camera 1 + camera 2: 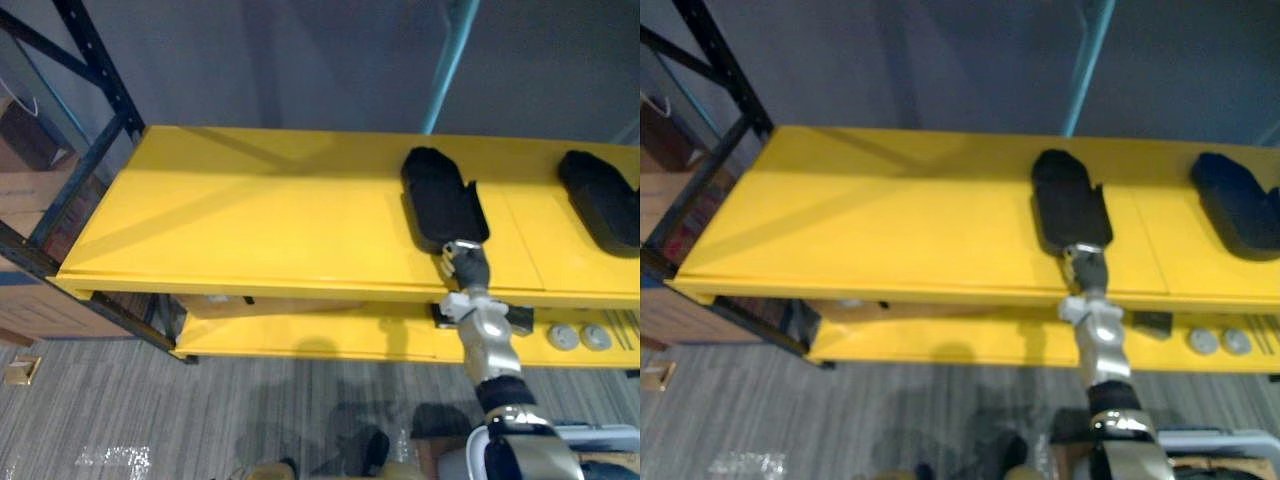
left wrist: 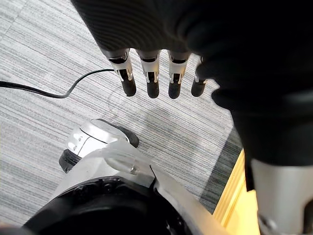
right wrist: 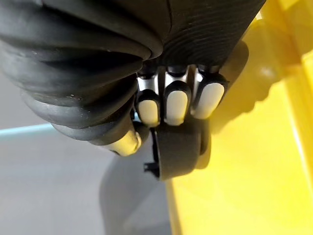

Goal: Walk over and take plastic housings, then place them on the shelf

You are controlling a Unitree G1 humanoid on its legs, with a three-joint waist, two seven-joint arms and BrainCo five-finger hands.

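right hand point(image 1: 466, 264) curled round the near end of a black housing point(image 1: 440, 195) on the yellow shelf point(image 1: 250, 215), right of centre frame. likely risk: it lies close to the front edge (release could drag it off). left hand point(image 2: 152, 81) hangs, fingers straight.

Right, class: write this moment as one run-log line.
step: placing | right robot hand: shut on housing, on shelf | left robot hand: open, over floor | second housing: on shelf
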